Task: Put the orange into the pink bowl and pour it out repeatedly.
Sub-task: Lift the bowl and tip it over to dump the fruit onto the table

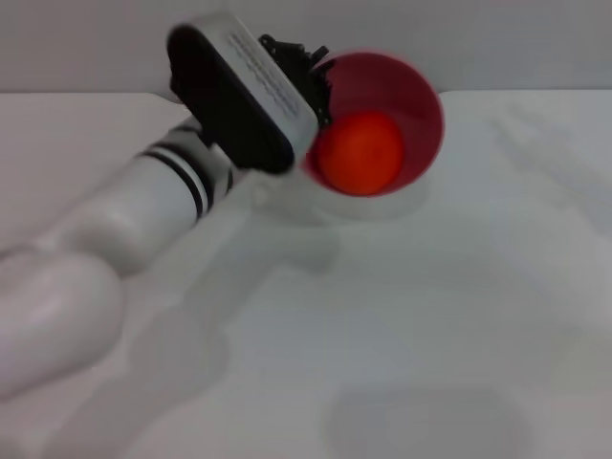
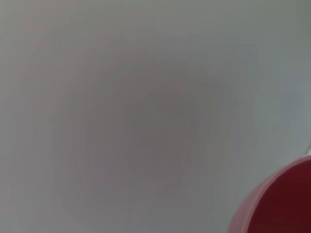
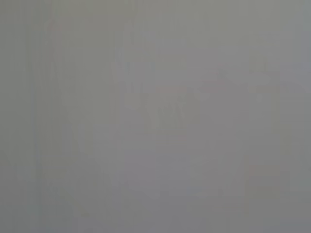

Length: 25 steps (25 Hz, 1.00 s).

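The pink bowl (image 1: 411, 105) is at the far middle of the white table, tipped so its opening faces me, with a shadow under it. The orange (image 1: 359, 153) rests inside against the lower wall. My left gripper (image 1: 314, 84) reaches in from the left and is shut on the bowl's left rim, its dark fingers partly hidden behind the wrist housing. A curved piece of the pink bowl (image 2: 282, 204) shows in a corner of the left wrist view. The right wrist view shows only plain grey surface, and the right gripper is out of view.
My left arm (image 1: 143, 210) stretches across the left half of the white table (image 1: 430, 316). The table's far edge meets a grey wall just behind the bowl.
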Motion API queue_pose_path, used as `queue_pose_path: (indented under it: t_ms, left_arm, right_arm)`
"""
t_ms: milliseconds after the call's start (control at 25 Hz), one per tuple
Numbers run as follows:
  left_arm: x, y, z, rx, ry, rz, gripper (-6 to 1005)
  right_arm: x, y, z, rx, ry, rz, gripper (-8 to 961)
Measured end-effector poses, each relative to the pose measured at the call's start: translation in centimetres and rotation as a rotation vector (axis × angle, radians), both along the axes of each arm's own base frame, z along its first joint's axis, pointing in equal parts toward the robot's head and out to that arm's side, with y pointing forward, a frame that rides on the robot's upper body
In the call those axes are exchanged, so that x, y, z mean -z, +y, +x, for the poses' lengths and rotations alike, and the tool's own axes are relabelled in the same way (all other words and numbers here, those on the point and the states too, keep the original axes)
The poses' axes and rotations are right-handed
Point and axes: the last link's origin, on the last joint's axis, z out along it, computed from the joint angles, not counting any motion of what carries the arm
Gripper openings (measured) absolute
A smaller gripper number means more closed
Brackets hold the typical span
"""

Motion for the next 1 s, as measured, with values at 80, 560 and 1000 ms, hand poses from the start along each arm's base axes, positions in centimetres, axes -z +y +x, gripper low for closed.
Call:
queue_pose_path:
  t_ms: [80, 560, 1000]
  left_arm:
    - [0.4, -0.9, 0.1, 0.062, 0.037, 0.054, 43]
    - [0.2, -4.0, -0.6, 0.286, 0.211, 0.375, 42]
    - [-0.5, -5.5, -0.7, 0.338, 0.221, 0.492, 42]
  right_arm:
    - [0.1, 0.1, -0.3, -0.008, 0.004, -0.003, 448]
    - [0.9, 0.9, -1.5, -0.035, 0.014, -0.031, 449]
    - [1.2, 1.2, -1.9, -0.042, 0.017, -0.042, 448]
